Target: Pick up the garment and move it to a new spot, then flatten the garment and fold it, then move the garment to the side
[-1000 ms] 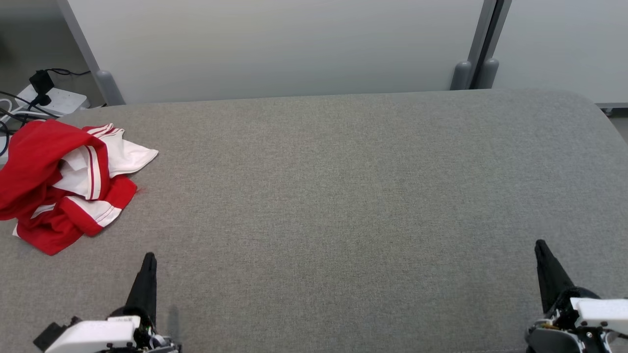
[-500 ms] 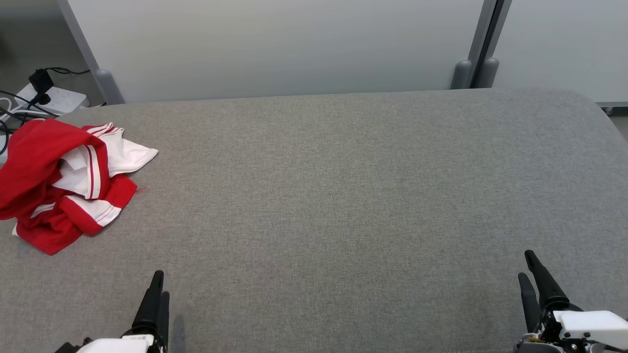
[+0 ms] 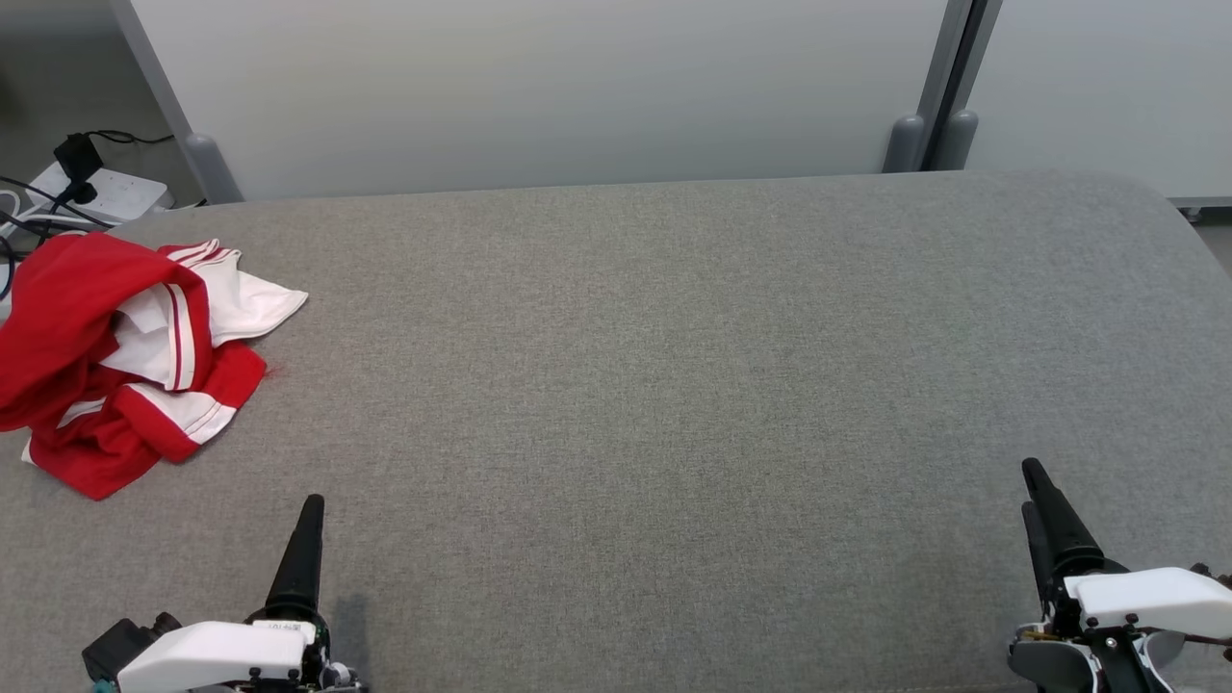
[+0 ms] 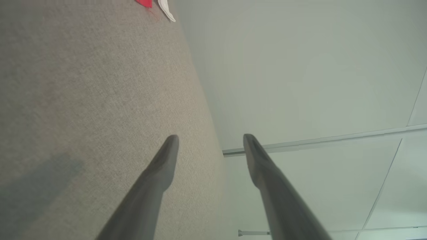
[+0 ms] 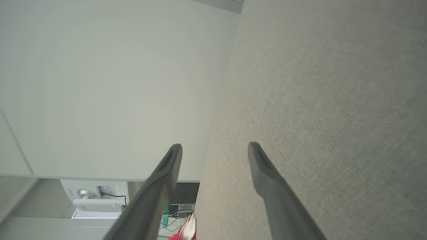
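The garment (image 3: 125, 356), red with white striped parts, lies crumpled at the far left of the grey fabric table (image 3: 674, 366). A small piece of the garment (image 4: 165, 10) appears at the top edge of the left wrist view, and another piece of the garment (image 5: 185, 231) at the bottom of the right wrist view. My left gripper (image 3: 310, 510) hovers near the front edge, below and to the right of the garment and apart from it. In the left wrist view, the left gripper (image 4: 210, 137) stands open and empty. My right gripper (image 3: 1032, 486) is at the front right, far from the garment. Its wrist view shows the right gripper (image 5: 215, 145) open and empty.
A white power strip with black cables (image 3: 106, 192) lies beyond the table's far left corner. Pale partition panels (image 3: 539, 87) stand along the back edge, with grey feet (image 3: 929, 144) at the back right. The table's right end is rounded.
Both grippers have gone from shut to open. Both sank lower in the head view and then came back up. The garment has not moved.
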Robot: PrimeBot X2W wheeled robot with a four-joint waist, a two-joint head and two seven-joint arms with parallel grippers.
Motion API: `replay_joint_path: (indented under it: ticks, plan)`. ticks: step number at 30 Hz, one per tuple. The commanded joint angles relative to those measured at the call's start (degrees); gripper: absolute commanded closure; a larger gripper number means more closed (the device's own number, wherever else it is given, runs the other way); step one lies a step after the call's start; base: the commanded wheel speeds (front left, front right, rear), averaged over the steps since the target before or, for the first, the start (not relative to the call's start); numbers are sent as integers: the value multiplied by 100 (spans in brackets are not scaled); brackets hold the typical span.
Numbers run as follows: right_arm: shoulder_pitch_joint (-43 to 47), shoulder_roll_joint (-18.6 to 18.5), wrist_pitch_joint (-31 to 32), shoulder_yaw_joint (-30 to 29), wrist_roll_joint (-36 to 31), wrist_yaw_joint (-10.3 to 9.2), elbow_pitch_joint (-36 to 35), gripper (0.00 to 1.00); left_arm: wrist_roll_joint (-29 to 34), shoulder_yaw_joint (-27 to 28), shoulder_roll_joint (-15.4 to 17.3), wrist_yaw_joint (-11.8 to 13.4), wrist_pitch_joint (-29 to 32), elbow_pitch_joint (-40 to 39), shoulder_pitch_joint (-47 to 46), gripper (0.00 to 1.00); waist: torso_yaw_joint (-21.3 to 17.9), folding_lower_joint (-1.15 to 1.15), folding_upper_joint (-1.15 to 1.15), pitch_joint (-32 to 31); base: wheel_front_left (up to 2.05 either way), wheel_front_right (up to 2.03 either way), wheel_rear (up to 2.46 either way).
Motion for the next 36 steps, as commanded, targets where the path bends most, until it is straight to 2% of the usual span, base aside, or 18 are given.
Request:
replay_joint_path:
  ticks: [1, 36]
  plan:
    - [-343, -119, -83, 74, -168, 22, -110, 0, 183, 26, 92, -17, -59, -113, -362, 0, -1, -1, 0, 2, 0, 0, 0]
    - [-1255, -345, -704, 497, -2992, 30, 475, 0, 3442, 117, 186, -32, -682, 195, -1095, 0, 7, -1, 0, 54, 0, 0, 0]
